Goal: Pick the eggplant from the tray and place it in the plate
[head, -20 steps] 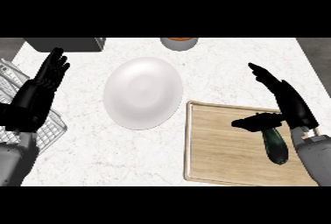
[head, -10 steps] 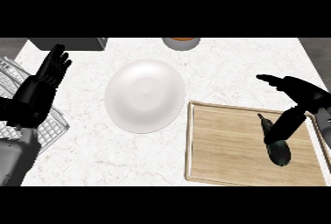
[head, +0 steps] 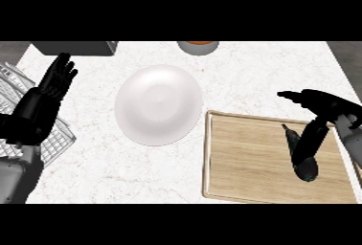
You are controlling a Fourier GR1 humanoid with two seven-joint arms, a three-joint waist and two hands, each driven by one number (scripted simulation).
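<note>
Right hand [head: 320, 112] hangs over the tray [head: 247, 158], fingers reaching down along the eggplant [head: 302, 158] with the thumb out to the side, so it looks set to close rather than holding yet. That eggplant lies lengthwise near the tray's right edge, which suits a grasp from above. Just left of the tray sits the white plate [head: 159, 105], close enough for a short carry. Left hand [head: 50, 93] rests open, fingers up, over the wire rack [head: 17, 83] at the counter's [head: 99, 158] left edge.
</note>
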